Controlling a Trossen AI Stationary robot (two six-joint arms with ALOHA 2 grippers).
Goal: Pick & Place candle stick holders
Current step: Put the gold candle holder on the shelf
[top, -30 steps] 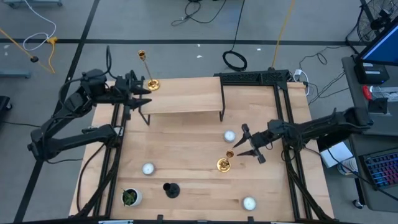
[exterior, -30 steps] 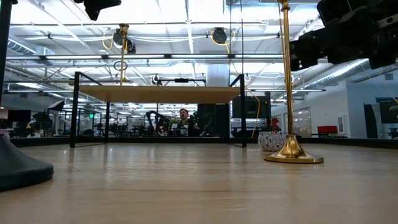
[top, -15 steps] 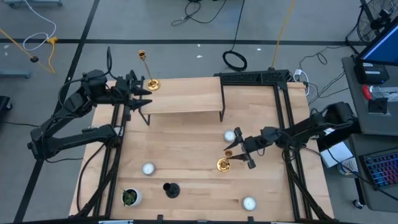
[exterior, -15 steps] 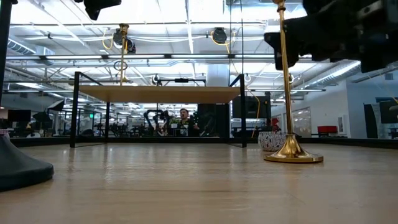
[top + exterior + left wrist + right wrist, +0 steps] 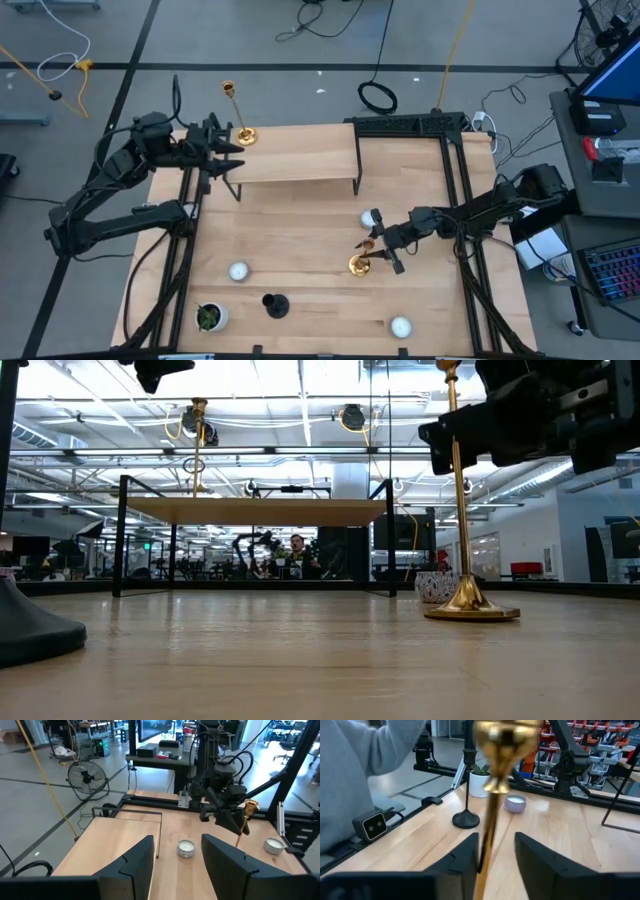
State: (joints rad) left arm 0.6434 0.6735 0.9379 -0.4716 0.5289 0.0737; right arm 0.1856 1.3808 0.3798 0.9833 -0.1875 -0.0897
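Reaching across mid-table, right gripper (image 5: 380,250) at a gold candlestick (image 5: 361,262), fingers spread to either side of the slim stem, not yet pressed on it; stem upright between the dark fingers (image 5: 540,857) in the right wrist view, round base flat on the wooden table (image 5: 300,220). Waiting at the far left corner, left gripper (image 5: 222,155), fingers spread apart, holding nothing. Standing just beside that gripper at the table's far edge, a second gold candlestick (image 5: 240,128). Sitting near the front edge, black candlestick (image 5: 274,304), beside a small potted plant (image 5: 209,317). Lying scattered: tealight cups at (image 5: 369,218), (image 5: 238,271) and (image 5: 400,326).
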